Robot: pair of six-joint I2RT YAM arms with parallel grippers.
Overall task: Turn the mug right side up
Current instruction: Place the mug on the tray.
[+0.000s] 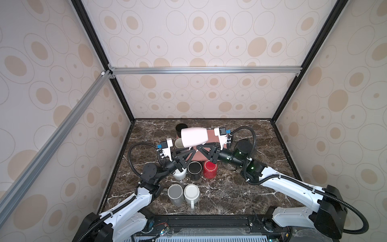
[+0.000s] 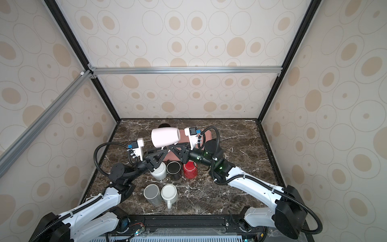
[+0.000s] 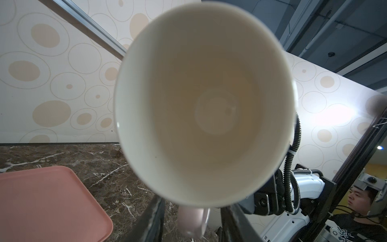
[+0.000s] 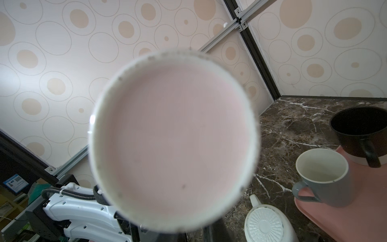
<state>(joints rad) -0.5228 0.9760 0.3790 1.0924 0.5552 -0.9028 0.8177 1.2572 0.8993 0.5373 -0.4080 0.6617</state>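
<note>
Now we hold the pale pink ceramic mug (image 1: 193, 136) sideways aloft at frame centre, with the right gripper (image 1: 203, 145) clamped on it. The left gripper (image 1: 190, 149) straddles its handle (image 3: 193, 222), jaws slightly clear.

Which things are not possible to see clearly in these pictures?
- Right fingers' contact with the pink mug: the mug's base fills the right wrist view.
- Mug handle: partly hidden behind the mug's rim in the left wrist view.
- White mug: partly covered by the left arm in both top views.
</note>
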